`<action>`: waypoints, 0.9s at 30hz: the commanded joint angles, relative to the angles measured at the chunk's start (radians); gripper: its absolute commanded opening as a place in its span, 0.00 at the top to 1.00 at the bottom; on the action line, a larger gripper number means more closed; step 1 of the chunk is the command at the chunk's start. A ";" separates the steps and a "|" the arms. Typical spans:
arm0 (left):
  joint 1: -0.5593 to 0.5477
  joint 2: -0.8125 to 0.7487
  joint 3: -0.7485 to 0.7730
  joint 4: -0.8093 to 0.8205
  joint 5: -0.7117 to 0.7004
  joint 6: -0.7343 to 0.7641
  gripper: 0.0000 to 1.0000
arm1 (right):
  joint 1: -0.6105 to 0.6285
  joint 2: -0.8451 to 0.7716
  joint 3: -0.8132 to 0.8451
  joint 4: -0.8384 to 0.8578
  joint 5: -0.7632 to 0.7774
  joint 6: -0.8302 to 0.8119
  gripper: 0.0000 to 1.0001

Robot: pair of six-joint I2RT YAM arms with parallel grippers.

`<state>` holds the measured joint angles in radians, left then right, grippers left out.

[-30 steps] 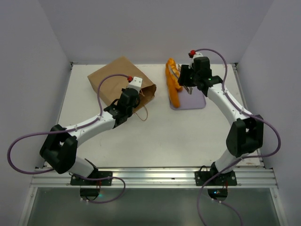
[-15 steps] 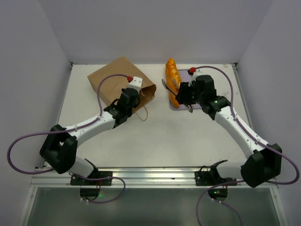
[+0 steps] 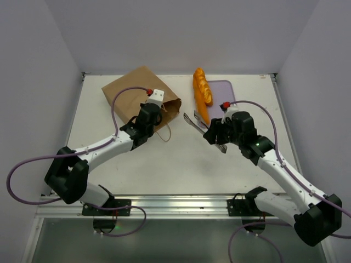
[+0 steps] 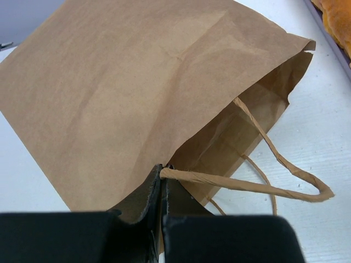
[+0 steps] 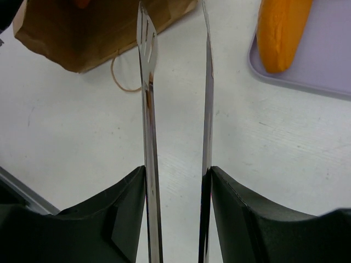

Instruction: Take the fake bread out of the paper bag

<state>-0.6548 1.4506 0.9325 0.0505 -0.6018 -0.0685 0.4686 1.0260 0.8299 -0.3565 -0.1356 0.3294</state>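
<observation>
Pinching one cord handle (image 4: 247, 186) of a brown paper bag (image 3: 137, 90), the left end effector (image 4: 163, 178) is closed tight at the near corner of the bag's mouth, which gapes a little toward the right. That arm reaches on a long diagonal from its base to the bag, wrist low over the mouth. The right end effector (image 5: 176, 182), set at a narrow gap, grips a pair of metal tongs (image 5: 148, 109) by their handle end; the two blades stand apart with nothing between them. Their tips point at the bag's mouth, which lies just ahead and to the left of them, so the right arm is the one placed to go in. That arm lies low across the table (image 3: 181, 159), elbow bent, forearm aimed at the bag from the right. Loaves of toy bread (image 3: 202, 97) already lie on a lavender tray (image 3: 227, 90) just right of the bag's mouth, their long axes running away from the robot. Whether any more is inside the bag cannot be told: the left wrist view shows only brown paper within the mouth
</observation>
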 commanded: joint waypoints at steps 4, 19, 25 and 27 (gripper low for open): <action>0.007 -0.032 -0.011 0.071 -0.042 -0.027 1.00 | 0.022 -0.053 -0.081 0.140 -0.076 0.062 0.48; 0.006 -0.061 -0.026 0.083 -0.044 -0.031 1.00 | 0.134 -0.012 -0.150 0.387 0.008 0.117 0.49; 0.006 -0.055 0.014 0.043 -0.052 -0.031 1.00 | 0.211 0.084 -0.199 0.599 0.077 0.158 0.49; 0.006 -0.053 0.034 0.025 -0.055 -0.031 1.00 | 0.241 0.140 -0.199 0.657 0.117 0.165 0.50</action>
<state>-0.6548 1.4269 0.9119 0.0624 -0.6228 -0.0692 0.6788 1.1187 0.6308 0.1131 -0.0994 0.4652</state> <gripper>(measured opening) 0.010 0.512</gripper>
